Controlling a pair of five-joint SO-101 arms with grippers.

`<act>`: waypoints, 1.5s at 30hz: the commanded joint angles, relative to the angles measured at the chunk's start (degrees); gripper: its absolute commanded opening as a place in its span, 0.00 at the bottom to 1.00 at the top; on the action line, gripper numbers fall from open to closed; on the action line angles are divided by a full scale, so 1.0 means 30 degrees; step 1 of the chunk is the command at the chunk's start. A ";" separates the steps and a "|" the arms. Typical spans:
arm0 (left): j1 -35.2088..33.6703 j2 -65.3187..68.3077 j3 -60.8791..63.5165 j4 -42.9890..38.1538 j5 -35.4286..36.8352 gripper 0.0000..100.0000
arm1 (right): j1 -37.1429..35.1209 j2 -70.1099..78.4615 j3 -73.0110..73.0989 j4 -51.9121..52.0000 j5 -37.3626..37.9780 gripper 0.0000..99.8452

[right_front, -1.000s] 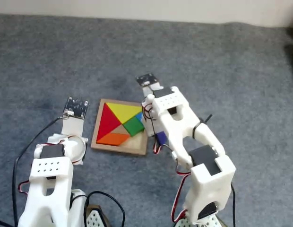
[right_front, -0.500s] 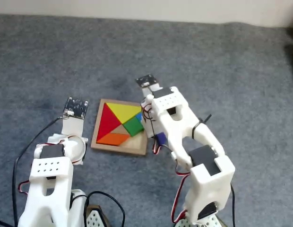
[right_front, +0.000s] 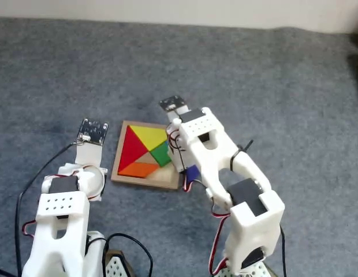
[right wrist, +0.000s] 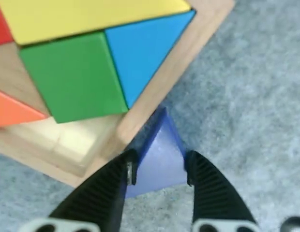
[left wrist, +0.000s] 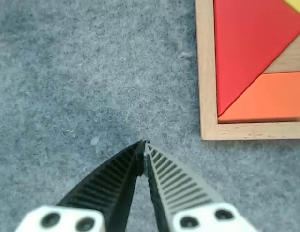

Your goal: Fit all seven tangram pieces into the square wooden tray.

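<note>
The square wooden tray [right_front: 145, 180] lies on the carpet between the two arms. In it lie a yellow piece [right_front: 150, 137], a red one [right_front: 131, 151], an orange one [right_front: 138, 169] and a green one [right_front: 160, 154]. In the right wrist view a light blue piece [right wrist: 145, 53] sits beside the green one [right wrist: 72, 77], with a bare slot [right wrist: 75, 140] next to them. My right gripper [right wrist: 158, 162] is shut on a dark blue triangular piece [right wrist: 159, 140], held just outside the tray's rim [right wrist: 188, 53]. My left gripper [left wrist: 142, 145] is shut and holds nothing, resting over the carpet beside the tray's corner [left wrist: 208, 130].
Grey carpet [right_front: 271, 86] stretches all around the tray. A pale wall strip [right_front: 179, 11] runs along the far side. The right arm's body [right_front: 211, 150] overhangs the tray's right edge.
The right arm has shifted left toward the tray and closed its gripper on the dark blue piece, and now covers the tray's right edge. The left arm has stayed still.
</note>
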 commanded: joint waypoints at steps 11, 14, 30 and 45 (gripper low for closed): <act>-0.0190 -0.0337 -0.0132 -0.0322 0.0059 0.03 | 0.0952 -0.5289 0.2212 0.0073 -0.0117 0.12; -0.0190 -0.0337 -0.0132 -0.0322 0.0059 0.03 | 0.1245 -0.6462 0.2945 0.0132 -0.0381 0.18; -0.0190 -0.0337 -0.0132 -0.0322 0.0059 0.03 | 0.0601 -0.6667 0.5729 -0.2007 -0.5978 0.22; -0.0190 -0.0337 -0.0132 -0.0322 0.0059 0.03 | 0.0425 -0.6667 0.7223 -0.5260 -0.9084 0.22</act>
